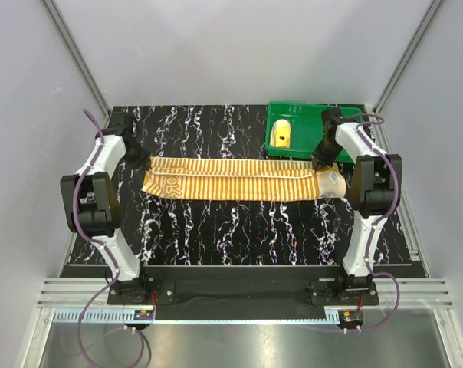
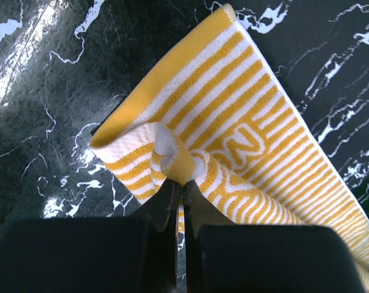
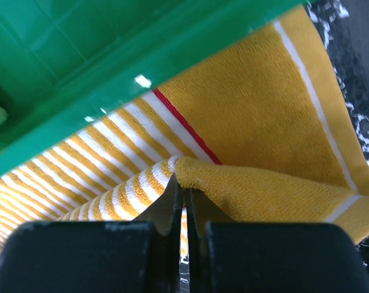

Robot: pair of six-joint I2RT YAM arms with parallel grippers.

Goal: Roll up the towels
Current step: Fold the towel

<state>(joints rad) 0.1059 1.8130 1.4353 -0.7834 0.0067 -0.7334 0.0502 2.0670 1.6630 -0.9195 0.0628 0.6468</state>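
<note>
With the yellow towel (image 1: 281,136) rolled in the tray (image 1: 302,108), our left fingers (image 2: 163,209) and right fingers (image 3: 203,212) clamp the unrolled striped towel (image 1: 231,179) beside it.

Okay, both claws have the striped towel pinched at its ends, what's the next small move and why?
Probably open both claws and let go. The striped towel lies stretched out as a long strip, left claw and right claw shut on its ends, so rolling from one end seems next.
</note>
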